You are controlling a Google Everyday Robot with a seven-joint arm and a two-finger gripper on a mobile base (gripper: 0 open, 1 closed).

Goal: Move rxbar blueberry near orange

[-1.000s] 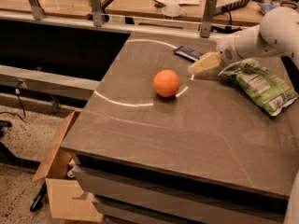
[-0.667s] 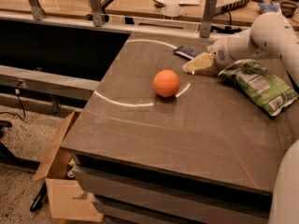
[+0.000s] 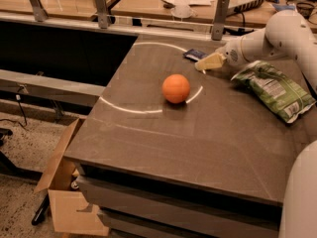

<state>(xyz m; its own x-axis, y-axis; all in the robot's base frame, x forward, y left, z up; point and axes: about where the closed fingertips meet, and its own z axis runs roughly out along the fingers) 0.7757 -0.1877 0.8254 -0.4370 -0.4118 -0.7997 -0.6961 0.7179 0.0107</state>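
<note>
The orange sits on the dark table top, on a white arc painted there. The rxbar blueberry, a small dark-blue flat bar, lies at the table's far edge, partly hidden behind the gripper. My gripper has pale yellowish fingers and reaches in from the right on a white arm. It hovers right beside the bar, just to its right and front, and up and to the right of the orange.
A green chip bag lies on the table to the right of the gripper. An open cardboard box stands on the floor at the table's left front. A metal rail and a wooden bench with papers run behind the table.
The gripper has moved slightly left and toward the far edge, staying right next to the blue bar. The orange and the bag have not moved.
</note>
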